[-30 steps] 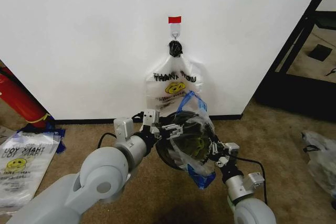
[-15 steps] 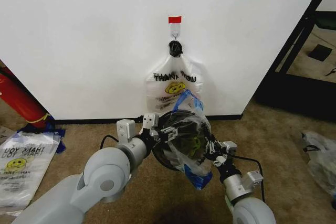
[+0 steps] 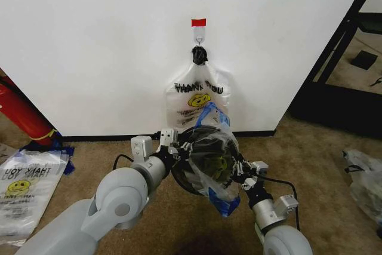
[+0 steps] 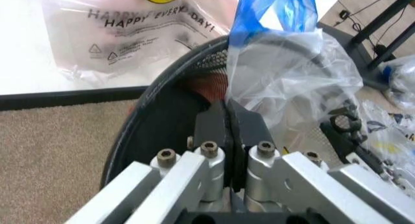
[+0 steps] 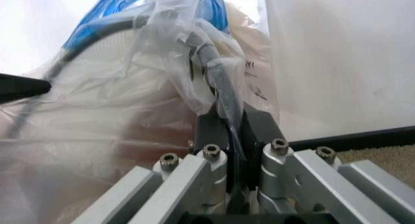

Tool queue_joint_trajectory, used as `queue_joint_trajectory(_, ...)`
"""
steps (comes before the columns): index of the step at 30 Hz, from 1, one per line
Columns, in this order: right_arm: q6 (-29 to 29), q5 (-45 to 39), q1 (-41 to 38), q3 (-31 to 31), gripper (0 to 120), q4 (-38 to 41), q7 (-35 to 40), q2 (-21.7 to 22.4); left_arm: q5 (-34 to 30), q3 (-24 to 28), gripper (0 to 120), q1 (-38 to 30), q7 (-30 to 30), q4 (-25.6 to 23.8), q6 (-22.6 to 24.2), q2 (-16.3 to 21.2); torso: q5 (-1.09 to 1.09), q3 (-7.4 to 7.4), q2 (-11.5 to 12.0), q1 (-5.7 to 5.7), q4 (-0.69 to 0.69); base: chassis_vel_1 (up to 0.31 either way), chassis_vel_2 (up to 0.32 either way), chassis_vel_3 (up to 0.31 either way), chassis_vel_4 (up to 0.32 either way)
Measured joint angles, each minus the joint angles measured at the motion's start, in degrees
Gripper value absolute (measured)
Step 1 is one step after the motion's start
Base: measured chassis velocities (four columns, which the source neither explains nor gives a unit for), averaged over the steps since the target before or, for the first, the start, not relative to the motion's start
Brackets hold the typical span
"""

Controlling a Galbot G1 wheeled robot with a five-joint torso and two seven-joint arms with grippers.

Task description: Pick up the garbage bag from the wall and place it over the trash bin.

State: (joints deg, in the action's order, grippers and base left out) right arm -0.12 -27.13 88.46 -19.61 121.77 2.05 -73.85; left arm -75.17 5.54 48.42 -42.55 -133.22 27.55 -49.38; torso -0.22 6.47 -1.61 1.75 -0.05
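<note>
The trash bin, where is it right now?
In the head view the trash bin sits centre, below the wall, between both grippers, partly under the garbage bag.

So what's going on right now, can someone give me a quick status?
Left end effector shut on garbage bag at trash bin rim. Right end effector shut on bag's opposite side. Bag draped partway over bin. Another bag hangs on wall hook behind.

Trash bin largely veiled by the crinkled garbage bag, its base unseen, left hand in plain view above the rim, small print on the hanging bag unreadable in the head view
</note>
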Motion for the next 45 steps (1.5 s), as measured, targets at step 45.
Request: queue_joint_trajectory(45, 3.2, -9.8, 0.3, -1.6, 1, -3.2, -6.4, 0.2, -10.7, -8.8, 0, 0.3, 7.3, 6.7, 4.5, 11.3, 0.0, 0.0, 0.0, 0.0, 0.0, 0.0, 0.0, 0.0, 0.0)
